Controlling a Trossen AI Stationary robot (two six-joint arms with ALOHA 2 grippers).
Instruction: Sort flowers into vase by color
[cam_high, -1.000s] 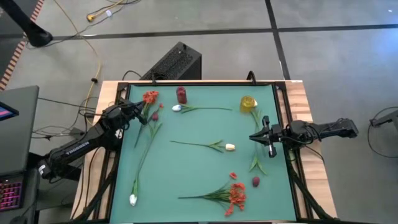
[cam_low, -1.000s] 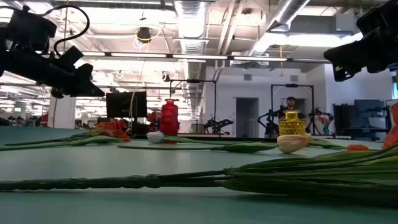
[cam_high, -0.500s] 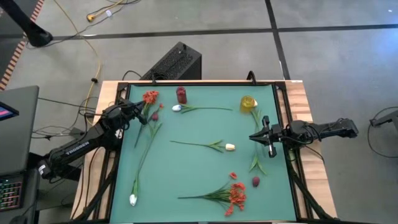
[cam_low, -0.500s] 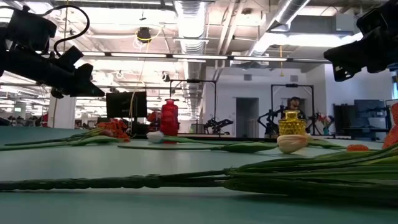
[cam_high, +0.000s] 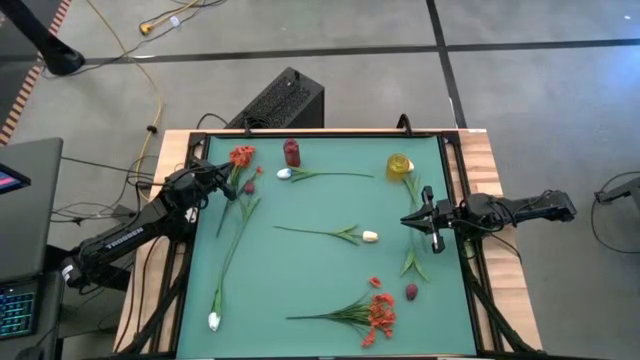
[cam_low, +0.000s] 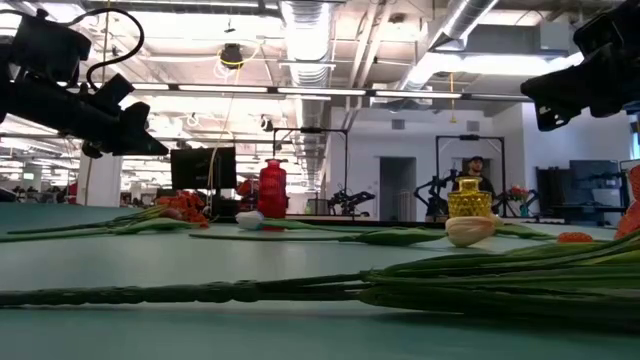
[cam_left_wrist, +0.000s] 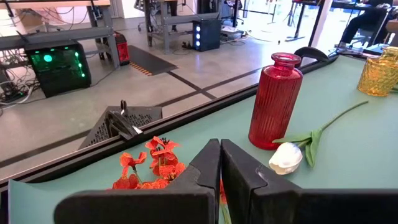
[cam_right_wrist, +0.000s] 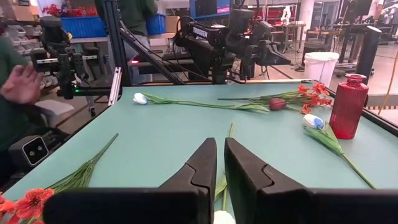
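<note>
Flowers lie flat on the green mat (cam_high: 300, 270). A red-orange bloom (cam_high: 241, 156) lies far left, and a white tulip (cam_high: 284, 173) lies by the red vase (cam_high: 291, 153). A white bud (cam_high: 370, 237) lies mid-table, and another white bud (cam_high: 214, 321) near left. A red-orange cluster (cam_high: 380, 310) and a dark red bud (cam_high: 411, 292) lie near right. A green stem (cam_high: 412, 215) runs from the yellow vase (cam_high: 399, 166) toward the near edge. My left gripper (cam_high: 232, 191) is shut and empty above the mat beside the red-orange bloom (cam_left_wrist: 152, 165). My right gripper (cam_high: 408, 220) is slightly open and empty above the mat, right of the mid-table bud (cam_right_wrist: 224, 218).
A small dark red bud (cam_high: 249, 187) lies near my left gripper. A black box (cam_high: 280, 100) stands beyond the table's far edge. A person's hand (cam_right_wrist: 18, 81) shows past the table's near side. The mat is bare between the flowers, at near centre.
</note>
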